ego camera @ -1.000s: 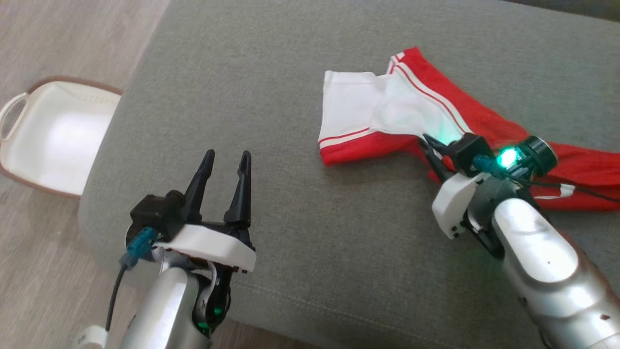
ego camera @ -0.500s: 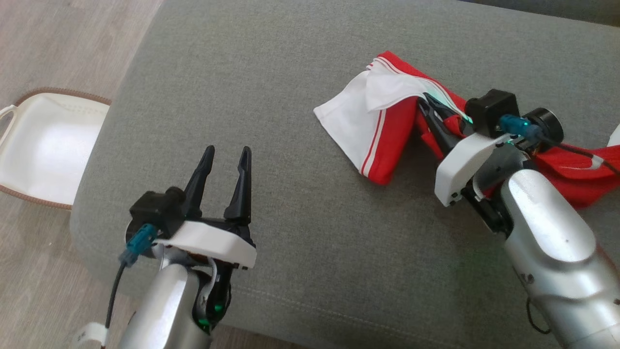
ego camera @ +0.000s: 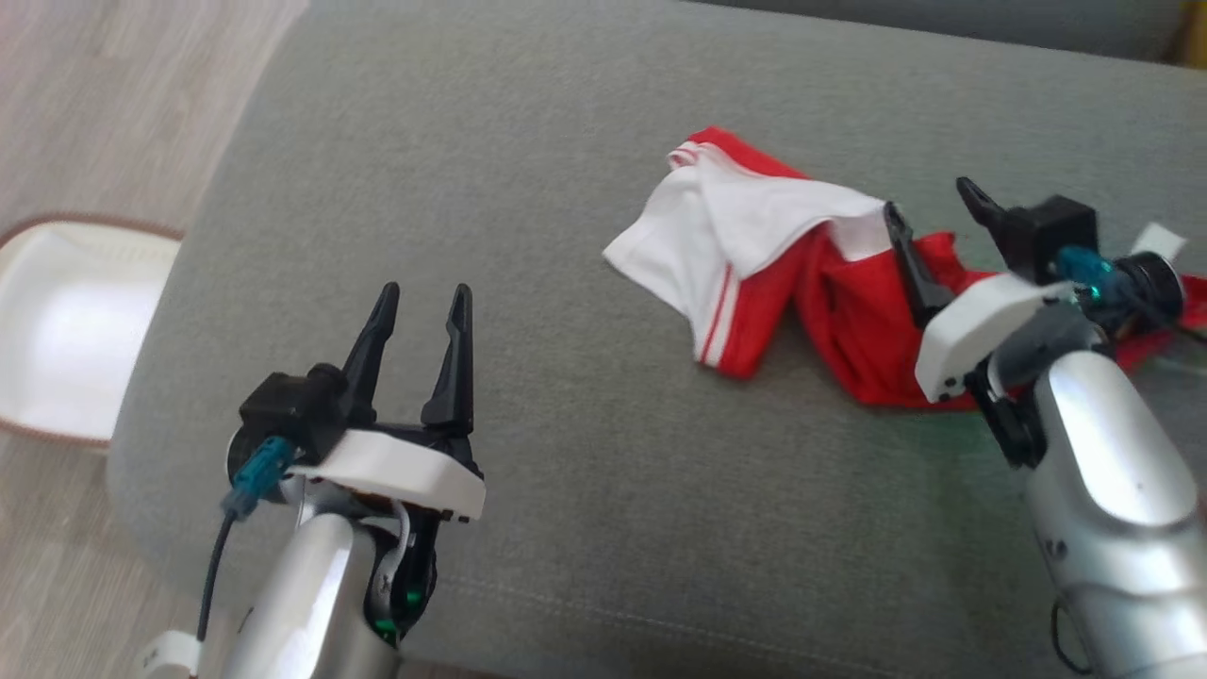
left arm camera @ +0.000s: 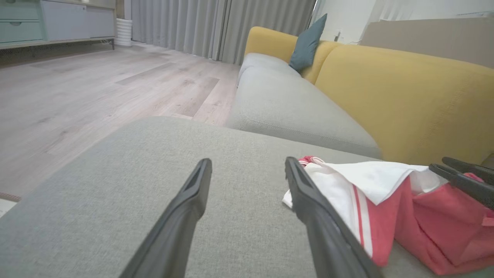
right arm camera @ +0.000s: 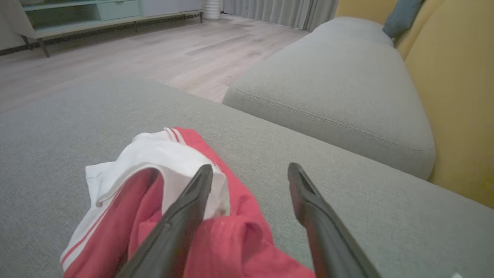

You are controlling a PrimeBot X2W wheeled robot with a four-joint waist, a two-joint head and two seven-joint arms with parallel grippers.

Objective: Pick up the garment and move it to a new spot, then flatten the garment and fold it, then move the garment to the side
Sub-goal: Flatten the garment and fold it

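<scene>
The garment is red with white panels and stripes, lying bunched on the grey sofa cushion. It shows at the right in the left wrist view and at the lower left in the right wrist view. My right gripper hovers open over the garment's right part, its fingers spread and holding nothing. My left gripper stands open over bare cushion to the garment's left, well apart from it. The right gripper's fingers also reach in from the right of the left wrist view.
A white basket with a brown rim sits on the wood floor left of the cushion. A second grey cushion and the yellow backrest lie beyond. The cushion's front edge runs below both arms.
My right gripper was shut on the garment, dragged it up and to the right, and has now opened and let it go. The garment lies more bunched. The camera has shifted.
</scene>
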